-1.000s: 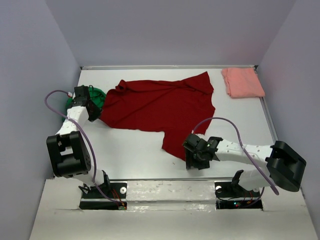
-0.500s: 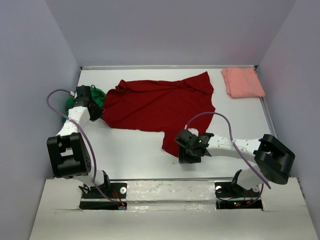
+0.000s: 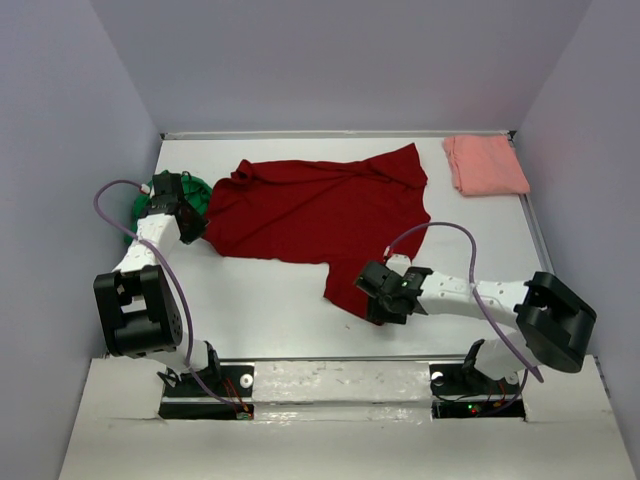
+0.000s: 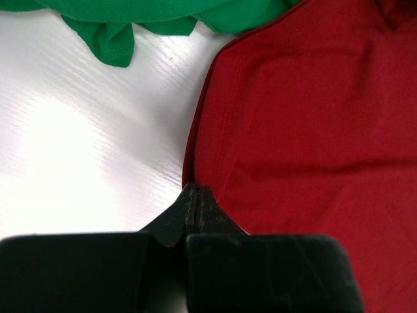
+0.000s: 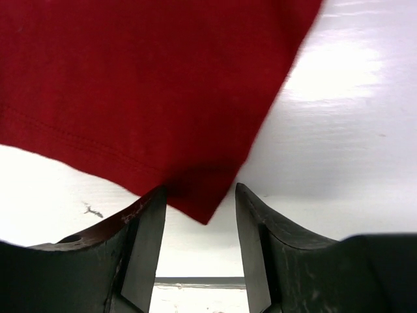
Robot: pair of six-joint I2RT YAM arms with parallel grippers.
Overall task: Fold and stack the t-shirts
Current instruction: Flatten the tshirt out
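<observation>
Three walls [image 3: 350, 60] bound the white surface [image 3: 260, 300]; left end effector [image 4: 197, 195] together at red shirt [image 3: 320, 215] edge, right end effector [image 5: 199, 190] apart astride its corner.

Left arm [image 3: 141, 252] folded, reaching forward, left gripper [image 4: 195, 199] pinched tight, right arm [image 3: 470, 294] stretched leftward, right gripper [image 5: 199, 197] jaws parted

We see a corner of the dark red shirt [image 5: 143, 85] lying flat between the two black fingers [image 5: 140, 248] of the right gripper [image 5: 199, 195]. The jaws stand apart, with the pointed tip of the cloth in the gap. The shirt's stitched hem runs along its lower left edge. The shirt lies on a white table [image 5: 339, 130], which shows a bright glare at upper right and a small dark mark [image 5: 91, 210] near the left finger.
</observation>
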